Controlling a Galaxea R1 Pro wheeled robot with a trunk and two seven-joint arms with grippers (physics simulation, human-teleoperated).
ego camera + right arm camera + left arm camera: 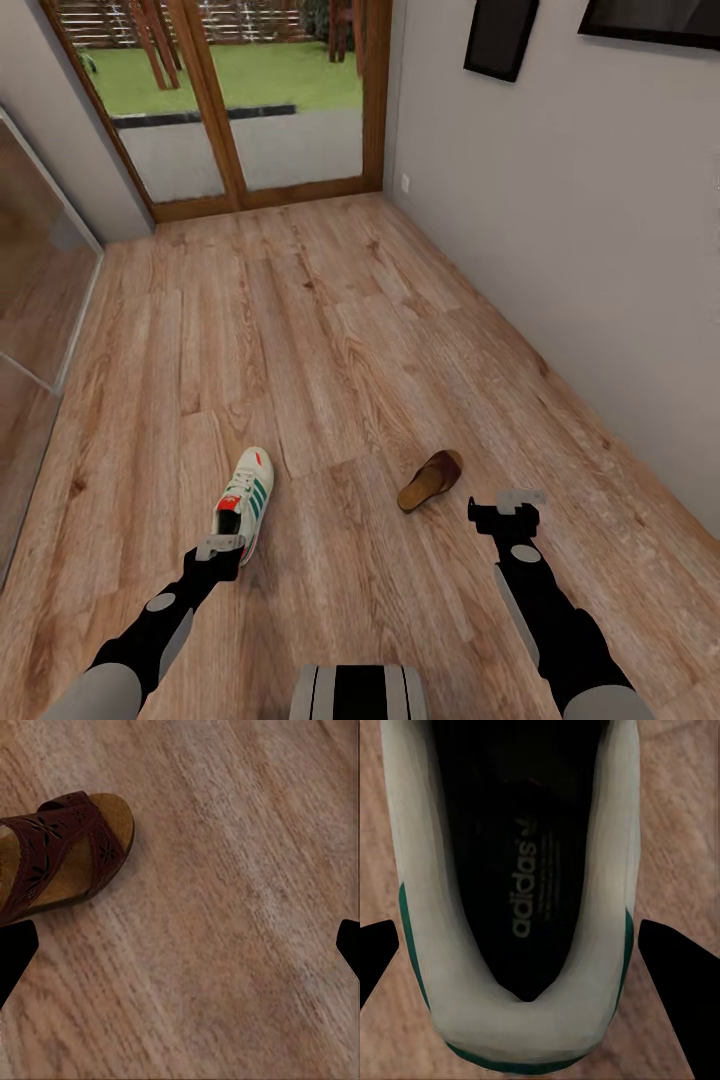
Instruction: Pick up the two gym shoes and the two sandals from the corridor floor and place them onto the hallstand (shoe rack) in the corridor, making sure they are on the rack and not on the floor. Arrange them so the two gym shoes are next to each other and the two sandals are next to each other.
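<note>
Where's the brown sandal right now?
In the head view the sandal lies on the corridor floor, ahead and just inboard of the right gripper, to the right of the gym shoe under the left gripper.

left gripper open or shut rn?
Shut on the gym shoe. In the left wrist view the fingertips sit either side of the gym shoe heel, gripping it from both sides.

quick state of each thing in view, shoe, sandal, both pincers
gym shoe: held by the heel between the left pincer's fingers
sandal: flat on the floor, sole down, untouched
left pincer: closed on the shoe's heel
right pincer: open, empty, beside the sandal
</note>
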